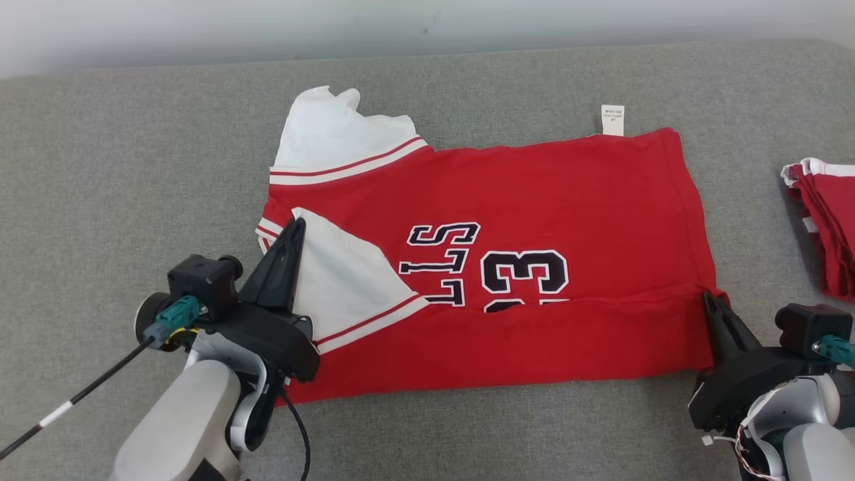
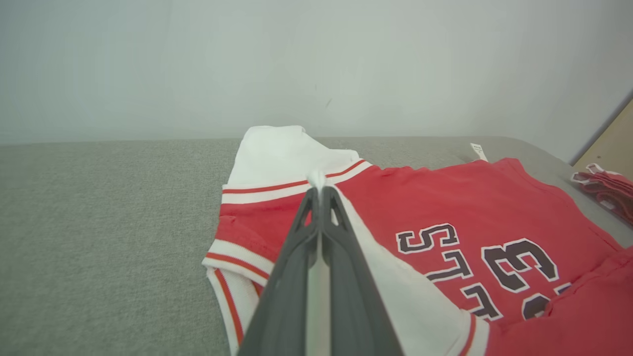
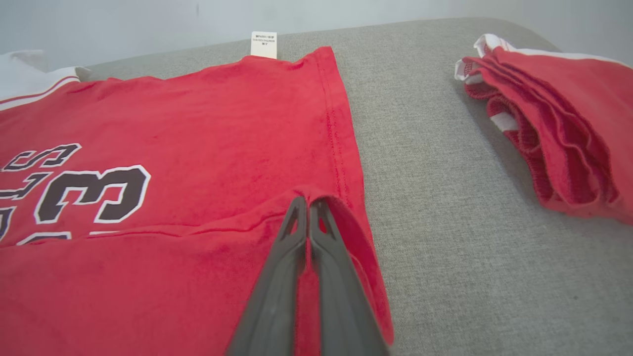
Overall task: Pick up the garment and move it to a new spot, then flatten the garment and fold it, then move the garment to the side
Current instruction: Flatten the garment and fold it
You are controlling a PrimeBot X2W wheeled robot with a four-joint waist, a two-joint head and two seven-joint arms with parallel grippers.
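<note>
Garment (image 1: 534,194) lies spread across the middle of the desk (image 1: 133,133), lengthwise fold in hand. Your left claw (image 1: 297,227) is clamped on the white sleeve (image 1: 340,280), your right claw (image 1: 709,297) on the hem corner (image 3: 341,207). Next, I judge, open both claws and release the cloth where it is.

The counter (image 1: 120,133) is wide and covered in rough gray cloth. Behind the counter stands a plain, pale wall (image 2: 148,59). Past the counter's far right corner is a tan board (image 2: 613,143). The light is soft and even.
</note>
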